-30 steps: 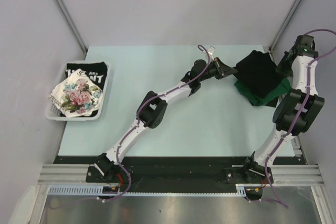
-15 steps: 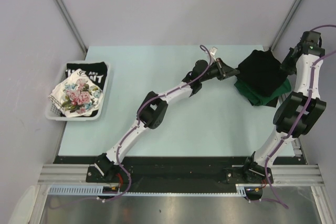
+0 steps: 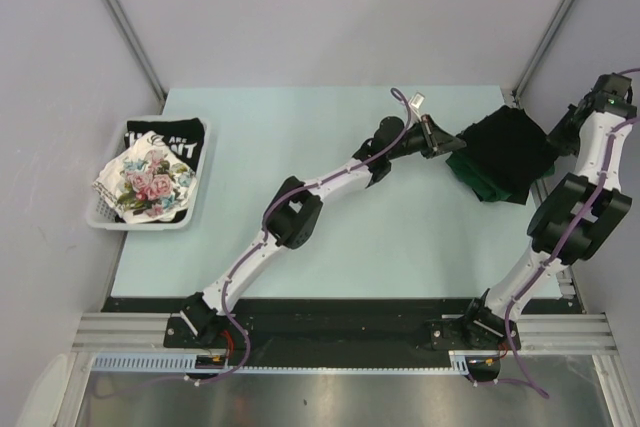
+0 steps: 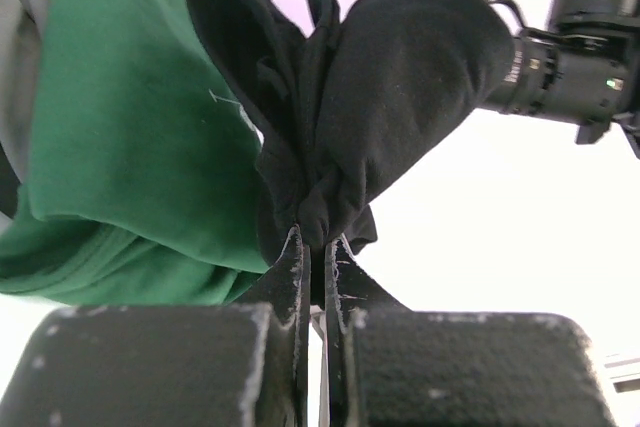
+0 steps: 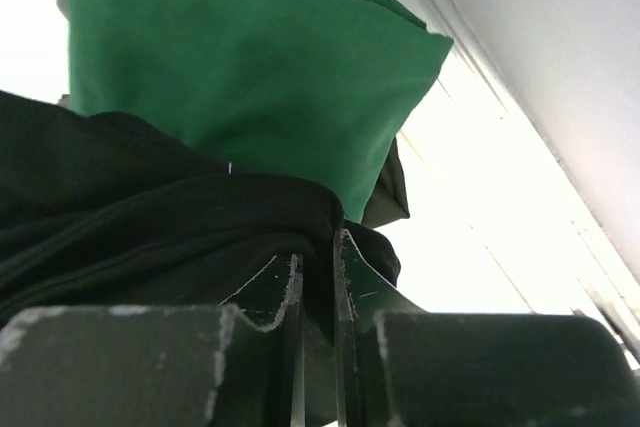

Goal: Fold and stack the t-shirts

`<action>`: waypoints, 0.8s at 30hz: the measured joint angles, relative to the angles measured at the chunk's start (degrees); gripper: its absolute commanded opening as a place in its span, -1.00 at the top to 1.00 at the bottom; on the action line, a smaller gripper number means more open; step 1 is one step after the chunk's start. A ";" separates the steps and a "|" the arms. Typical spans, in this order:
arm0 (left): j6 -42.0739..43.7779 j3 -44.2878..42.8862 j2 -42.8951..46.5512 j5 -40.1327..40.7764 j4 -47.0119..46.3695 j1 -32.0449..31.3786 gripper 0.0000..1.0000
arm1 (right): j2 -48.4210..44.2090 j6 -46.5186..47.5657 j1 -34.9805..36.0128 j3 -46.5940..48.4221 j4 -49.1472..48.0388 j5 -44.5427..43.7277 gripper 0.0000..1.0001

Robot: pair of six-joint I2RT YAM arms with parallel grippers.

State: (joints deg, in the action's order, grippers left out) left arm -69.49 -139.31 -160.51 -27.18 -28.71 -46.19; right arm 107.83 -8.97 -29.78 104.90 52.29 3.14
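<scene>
blk tee (image 3: 510, 145), grn tee (image 3: 484, 185)

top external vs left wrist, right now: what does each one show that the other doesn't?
Only top external: the white slatted plastic basket at far left, holding the white floral-print t-shirt and the black t-shirt with white lettering.
Only left wrist: the left gripper close up, pinched shut on a bunched fold of the plain black cloth t-shirt.
Both: that black t-shirt overlapping the dark green cloth t-shirt.
</scene>
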 measured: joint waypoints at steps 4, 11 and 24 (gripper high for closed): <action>0.07 0.00 0.00 0.02 0.94 -0.52 1.00 | 2.71 -0.55 -1.60 0.44 0.68 2.27 1.00; 0.09 0.00 0.00 0.74 2.45 -0.57 1.00 | 7.65 -0.79 -1.55 4.11 1.20 4.70 1.00; 0.52 0.66 -0.02 1.79 3.28 0.26 0.93 | 15.47 0.22 2.01 9.53 0.96 4.20 1.00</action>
State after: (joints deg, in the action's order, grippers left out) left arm -68.97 -138.65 -160.53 -25.39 -25.43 -45.93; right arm 123.31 -8.75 -27.77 114.43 53.25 7.33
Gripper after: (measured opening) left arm 0.035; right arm 0.118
